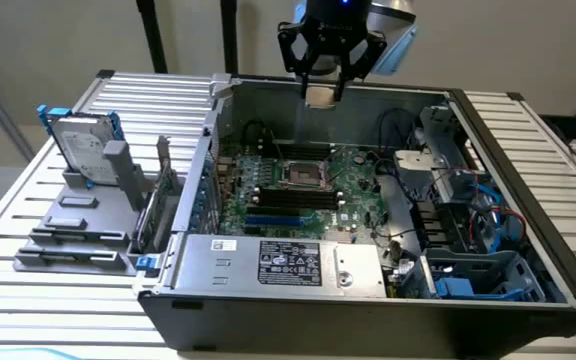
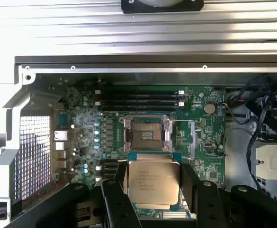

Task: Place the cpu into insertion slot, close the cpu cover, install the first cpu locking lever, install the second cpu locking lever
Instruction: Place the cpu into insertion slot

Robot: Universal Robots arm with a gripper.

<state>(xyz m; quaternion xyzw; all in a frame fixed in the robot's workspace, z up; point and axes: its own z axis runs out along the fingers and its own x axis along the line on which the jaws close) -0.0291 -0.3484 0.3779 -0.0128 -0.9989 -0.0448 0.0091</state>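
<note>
- While the gripper (image 1: 324,84) hangs above the far side of the open computer case (image 1: 368,324), its black fingers (image 2: 114,205) are clamped on two opposite edges of the chip (image 1: 320,97).
- In the wrist view the chip (image 2: 153,183) is a flat square with a pale, silvery-beige metal face, fine print and a thin green border.
- It is held in the air, well apart from the socket (image 1: 304,175).
- The socket (image 2: 145,134) is a small square with a dark, grainy middle and a shiny silvery rim, set in the green circuit board (image 1: 360,187).
- Long, narrow black memory slots (image 2: 138,99) run near the socket.
- A grey labelled metal box (image 1: 283,262) sits at the case's near edge.
- The case rests on a pale ribbed table (image 1: 48,300).
</note>
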